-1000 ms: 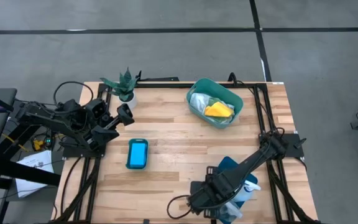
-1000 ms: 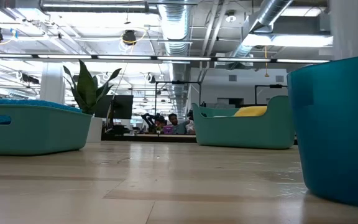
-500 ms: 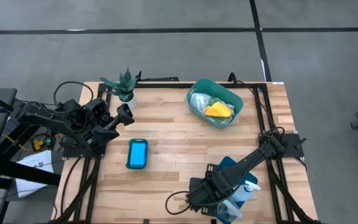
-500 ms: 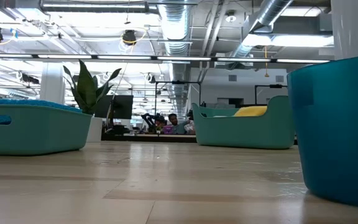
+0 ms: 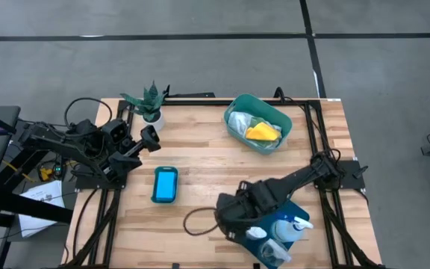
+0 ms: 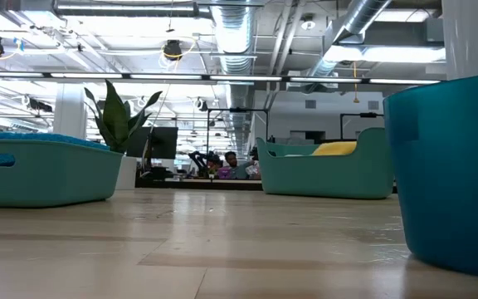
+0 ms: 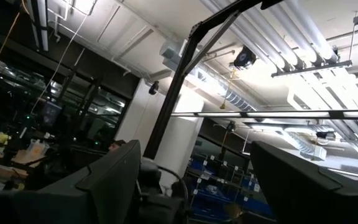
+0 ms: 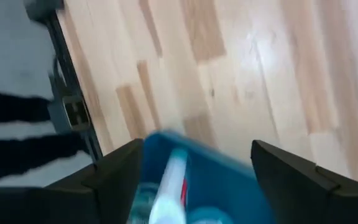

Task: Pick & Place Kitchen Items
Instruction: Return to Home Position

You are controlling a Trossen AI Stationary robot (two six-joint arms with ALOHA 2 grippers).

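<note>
I take the small teal bin [image 5: 156, 196] in the left part of the desk [image 5: 207, 161] as my marker. A blue sponge [image 5: 166, 184] lies flat in it and fills most of it.

Right of that bin and toward the desk's near edge stands the blue bin [image 6: 446, 183]. In it the pale-blue spray bottle [image 5: 293, 224] lies with its white head up. The white bottle [image 6: 474, 37] stands beside the spray bottle and rises well above the blue bin's rim in the low view.

My right tool [image 8: 196, 148] hangs between the small teal bin and the blue bin, close to the blue bin's rim. Its fingers are spread wide apart and it looks down onto the bottles.

Right of the small teal bin and toward the back edge, well apart from it, sits the teal tub [image 5: 234, 110]. It holds a yellow cloth [image 5: 263, 133] resting against a pale crumpled item [image 5: 240, 121]; I cannot tell whether that item is a cloth or a cup.

Behind the small teal bin, a little to its left, stands the potted plant [image 5: 148, 101]. My left tool [image 5: 152, 139] waits between the plant and the small teal bin, fingers apart and tilted up toward the ceiling.
</note>
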